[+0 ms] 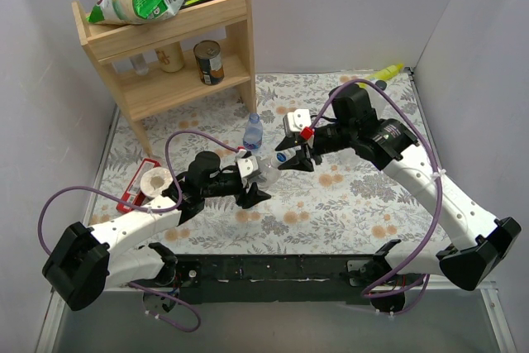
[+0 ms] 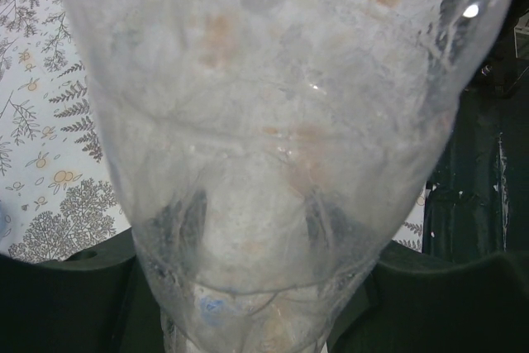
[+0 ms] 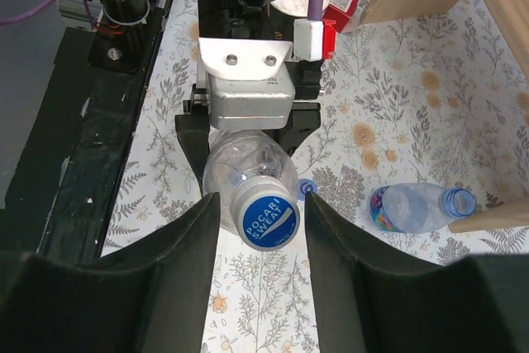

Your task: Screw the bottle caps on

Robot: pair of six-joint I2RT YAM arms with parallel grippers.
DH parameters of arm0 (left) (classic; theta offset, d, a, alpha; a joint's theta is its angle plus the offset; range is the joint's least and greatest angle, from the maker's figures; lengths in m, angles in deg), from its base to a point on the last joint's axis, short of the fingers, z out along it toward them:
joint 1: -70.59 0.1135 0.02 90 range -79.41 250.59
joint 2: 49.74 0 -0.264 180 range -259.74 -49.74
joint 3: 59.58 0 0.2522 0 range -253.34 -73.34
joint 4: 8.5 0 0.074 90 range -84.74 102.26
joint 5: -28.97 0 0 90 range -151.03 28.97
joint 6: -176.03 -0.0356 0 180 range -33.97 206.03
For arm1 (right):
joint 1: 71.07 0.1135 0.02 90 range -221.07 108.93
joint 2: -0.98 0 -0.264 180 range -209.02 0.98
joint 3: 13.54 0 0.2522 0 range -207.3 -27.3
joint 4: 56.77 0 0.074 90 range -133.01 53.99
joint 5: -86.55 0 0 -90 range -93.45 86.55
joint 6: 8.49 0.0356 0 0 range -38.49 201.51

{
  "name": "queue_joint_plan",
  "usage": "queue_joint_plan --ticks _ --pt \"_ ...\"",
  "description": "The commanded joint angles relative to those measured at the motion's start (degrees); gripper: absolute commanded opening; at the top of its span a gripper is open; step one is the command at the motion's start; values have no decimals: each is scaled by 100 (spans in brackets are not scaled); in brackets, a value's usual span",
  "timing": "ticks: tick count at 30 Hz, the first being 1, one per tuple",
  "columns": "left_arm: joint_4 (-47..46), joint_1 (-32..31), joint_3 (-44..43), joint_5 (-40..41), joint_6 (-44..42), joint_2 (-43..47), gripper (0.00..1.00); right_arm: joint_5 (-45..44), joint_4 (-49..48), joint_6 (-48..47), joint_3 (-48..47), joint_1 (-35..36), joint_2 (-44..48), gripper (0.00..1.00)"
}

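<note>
My left gripper [image 1: 256, 185] is shut on the body of a clear bottle [image 1: 266, 173], holding it tilted above the mat. The bottle fills the left wrist view [image 2: 273, 121]. A blue cap [image 3: 264, 219] printed POCARI SWEAT sits on its neck. My right gripper [image 3: 263, 204] is open, with one finger on each side of the cap and a gap at both sides. It shows in the top view [image 1: 296, 160] too. A loose blue cap [image 3: 307, 188] lies on the mat behind. A second clear bottle [image 3: 417, 207] with a blue top stands near the shelf leg [image 1: 253, 131].
A wooden shelf [image 1: 165, 47] stands at the back left with snack bags on top and a tin can [image 1: 209, 62] inside. A red and white roll holder [image 1: 149, 182] sits at the left. A yellow-tipped bottle [image 1: 387, 72] lies at the back right.
</note>
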State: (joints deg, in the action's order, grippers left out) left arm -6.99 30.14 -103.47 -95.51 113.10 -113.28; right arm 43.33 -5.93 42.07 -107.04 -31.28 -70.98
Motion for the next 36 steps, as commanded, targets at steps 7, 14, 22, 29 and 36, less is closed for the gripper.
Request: queue_joint_plan --ticks 7,14,22,29,36 --pt "-243 -7 -107 -15 9 132 0 32 -34 226 -15 20 -160 41" --pt "-549 -7 -160 353 262 18 0 -11 -86 726 -15 11 -300 11" --pt "-621 -218 -643 3131 1415 -439 0 -1558 -791 3030 -75 -6 -608 1" --pt "-498 -86 -64 2176 1239 184 0 -891 -1545 2995 -183 -709 -354 52" --pt "-453 -60 -89 1234 1468 89 0 190 -1976 3240 327 -789 -239 68"
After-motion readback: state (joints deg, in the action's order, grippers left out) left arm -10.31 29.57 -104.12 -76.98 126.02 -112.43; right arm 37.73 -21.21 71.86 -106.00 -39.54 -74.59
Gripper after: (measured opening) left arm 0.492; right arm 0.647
